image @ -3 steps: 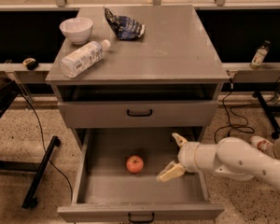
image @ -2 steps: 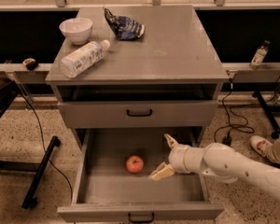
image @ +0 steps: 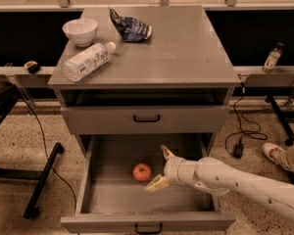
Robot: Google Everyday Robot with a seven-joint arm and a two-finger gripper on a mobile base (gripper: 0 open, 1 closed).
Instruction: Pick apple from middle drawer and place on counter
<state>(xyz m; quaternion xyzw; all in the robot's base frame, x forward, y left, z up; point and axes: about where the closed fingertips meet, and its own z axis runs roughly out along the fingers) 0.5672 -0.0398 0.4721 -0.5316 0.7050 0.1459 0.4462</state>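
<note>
The apple [image: 141, 172], small and red-orange, lies on the tray of the open middle drawer [image: 108, 202], left of its centre. My gripper [image: 161, 168] is inside the drawer just right of the apple, pointing left at it, a small gap apart. Its two pale fingers [image: 157, 183] are spread open, one above and one below the apple's level, holding nothing. The white arm reaches in from the lower right. The grey counter [image: 181, 48] tops the cabinet above.
On the counter stand a white bowl [image: 80, 31], a lying plastic bottle [image: 87, 61] and a crumpled dark chip bag [image: 130, 26]. A closed drawer front with a black handle [image: 146, 118] sits above the open one. A small bottle [image: 272, 58] stands on the right ledge; cables lie on the floor.
My gripper has moved left across the drawer toward the apple, fingers still open. The apple has not moved.
</note>
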